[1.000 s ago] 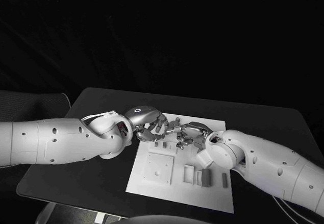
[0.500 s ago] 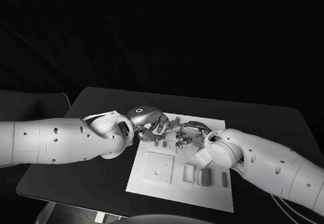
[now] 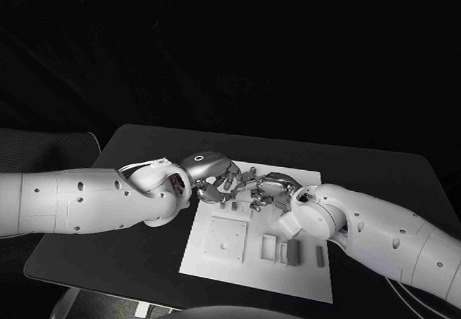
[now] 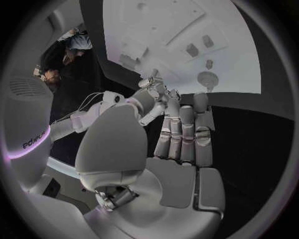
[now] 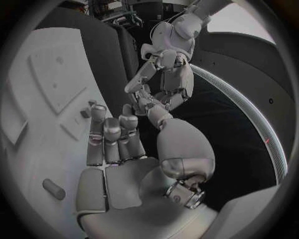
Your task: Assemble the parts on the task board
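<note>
On the black table (image 3: 130,255), against a dark room, the white task board (image 3: 286,279) carries its parts (image 3: 269,246) near its front edge, while the left hand (image 3: 217,179) and right hand (image 3: 271,191) meet fingertip to fingertip above its far end, fingers partly curled, holding nothing discernible; no readable writing.

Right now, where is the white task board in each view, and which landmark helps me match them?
Head view: the task board lies mid-table, far end under the left hand and right hand.
Left wrist view: the pale surface beyond the left hand's fingers.
Right wrist view: the pale surface beside the right hand.
Shared landmark: its large square block.
</note>
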